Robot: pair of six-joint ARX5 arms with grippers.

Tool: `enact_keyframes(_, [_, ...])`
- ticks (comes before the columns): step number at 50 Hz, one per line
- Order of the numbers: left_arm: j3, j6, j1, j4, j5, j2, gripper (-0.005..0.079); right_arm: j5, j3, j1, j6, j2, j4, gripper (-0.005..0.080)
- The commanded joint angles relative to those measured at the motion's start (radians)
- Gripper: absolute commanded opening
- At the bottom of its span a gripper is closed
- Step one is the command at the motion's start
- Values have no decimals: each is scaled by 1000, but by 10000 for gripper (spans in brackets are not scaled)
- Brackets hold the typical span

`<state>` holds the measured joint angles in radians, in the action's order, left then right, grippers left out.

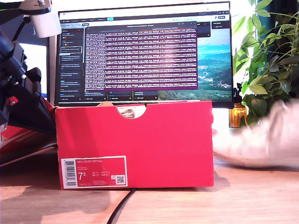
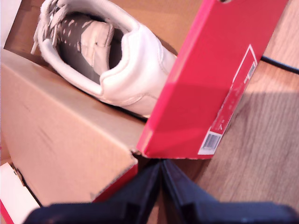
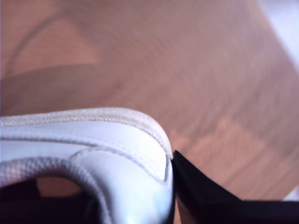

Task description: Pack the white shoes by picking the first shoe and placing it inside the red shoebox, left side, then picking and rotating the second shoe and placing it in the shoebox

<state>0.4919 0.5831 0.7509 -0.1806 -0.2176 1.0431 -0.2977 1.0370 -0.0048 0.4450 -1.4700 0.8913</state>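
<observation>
In the exterior view the second shoe at that view's right is only a white blur cut by the frame edge, the first shoe inside the red shoebox shows only through the notch, and the small label print is unreadable.

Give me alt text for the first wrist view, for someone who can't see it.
A white shoe lies inside the open red shoebox, heel toward the camera, seen from above past the box's corner. My first tool shows at the frame's edge with its dark fingers pressed together, over the wooden table.
</observation>
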Motion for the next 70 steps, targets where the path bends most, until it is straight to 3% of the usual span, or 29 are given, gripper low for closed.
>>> enact_keyframes(1, [5, 0, 0, 17, 5, 5, -11, 3, 103, 5, -128, 11, 2, -11])
enact_keyframes(16, [6, 0, 0, 17, 5, 5, -11, 72, 389, 39, -610, 11, 86, -11])
enact_keyframes(23, [6, 0, 0, 17, 5, 5, -11, 166, 493, 97, -845, 11, 81, -11])
enact_keyframes(32, [6, 0, 0, 17, 5, 5, -11, 269, 570, 186, -1014, 11, 10, -11])
enact_keyframes(48, [6, 0, 0, 17, 5, 5, -11, 327, 574, 359, -1186, -7, -219, -11])
enact_keyframes(70, [5, 0, 0, 17, 8, 5, -11, 252, 574, 437, -1213, -137, -562, -11])
